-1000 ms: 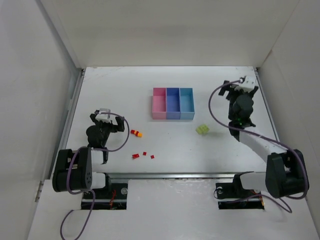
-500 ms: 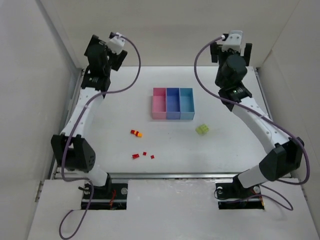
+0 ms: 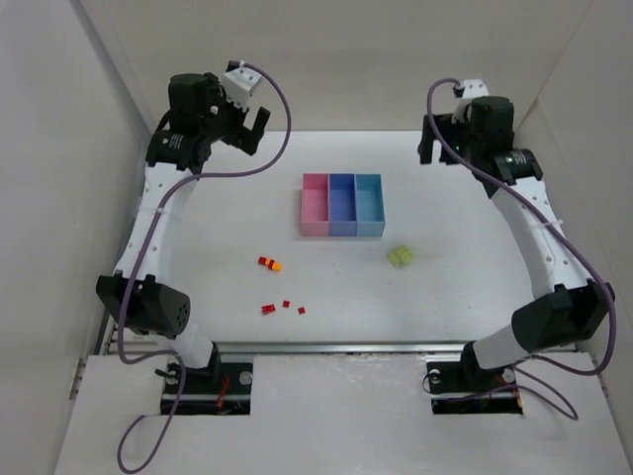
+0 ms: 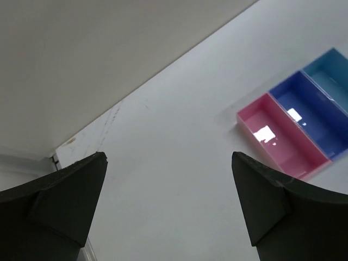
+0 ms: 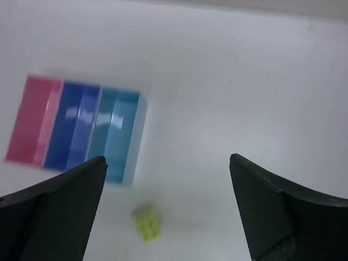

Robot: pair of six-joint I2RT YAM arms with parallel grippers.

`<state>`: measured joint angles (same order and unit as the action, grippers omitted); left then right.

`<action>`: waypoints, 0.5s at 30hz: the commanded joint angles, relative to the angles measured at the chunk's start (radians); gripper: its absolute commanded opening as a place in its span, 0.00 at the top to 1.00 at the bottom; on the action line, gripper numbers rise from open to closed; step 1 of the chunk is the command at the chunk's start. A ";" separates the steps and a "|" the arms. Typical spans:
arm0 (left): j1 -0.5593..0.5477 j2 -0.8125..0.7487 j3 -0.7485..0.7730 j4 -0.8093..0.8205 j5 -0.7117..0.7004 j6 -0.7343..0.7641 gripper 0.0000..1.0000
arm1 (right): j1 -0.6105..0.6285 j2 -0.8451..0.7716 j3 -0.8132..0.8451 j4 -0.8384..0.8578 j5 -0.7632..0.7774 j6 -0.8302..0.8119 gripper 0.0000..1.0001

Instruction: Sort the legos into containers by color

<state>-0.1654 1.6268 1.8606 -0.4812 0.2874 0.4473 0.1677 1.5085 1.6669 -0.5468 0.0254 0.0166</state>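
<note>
Hovering high, left gripper (image 3: 253,127) and right gripper (image 3: 432,146) gape empty; small red plastic bricks (image 3: 284,307), a red-orange pair (image 3: 269,263) and a yellow-green brick (image 3: 401,256) lie on the white table (image 3: 218,223) outside the joined pink-blue-cyan bins (image 3: 342,231)

Brightly and evenly lit from above in the overhead view, sharp throughout, with only faint soft shadows on the table (image 3: 445,297) beside the containers (image 3: 341,205). Glints with small white highlights on the pink and blue bin floors in the left wrist view. Smears with motion blur in the right wrist view, softening the yellow-green lego (image 5: 147,223). Dark, silhouetted, unfocused near fingers (image 4: 54,206) in both wrist views.
</note>
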 commanded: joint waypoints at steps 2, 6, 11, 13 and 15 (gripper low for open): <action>-0.048 -0.096 -0.103 0.000 0.089 0.074 0.01 | 0.019 -0.082 -0.159 -0.243 -0.169 0.051 0.00; -0.127 -0.107 -0.208 -0.036 -0.091 0.143 0.01 | 0.019 -0.108 -0.344 -0.263 -0.164 0.051 0.02; -0.164 -0.154 -0.293 -0.022 -0.093 0.102 0.01 | 0.050 -0.083 -0.435 -0.234 -0.120 -0.048 0.18; -0.175 -0.168 -0.313 -0.008 -0.093 0.093 0.01 | 0.059 -0.083 -0.479 -0.206 -0.146 -0.092 0.18; -0.175 -0.177 -0.333 0.019 -0.102 0.082 0.01 | 0.059 -0.062 -0.496 -0.156 -0.194 -0.104 0.19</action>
<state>-0.3347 1.5188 1.5379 -0.5179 0.2058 0.5438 0.2127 1.4471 1.1854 -0.7826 -0.1150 -0.0257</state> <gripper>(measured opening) 0.989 0.818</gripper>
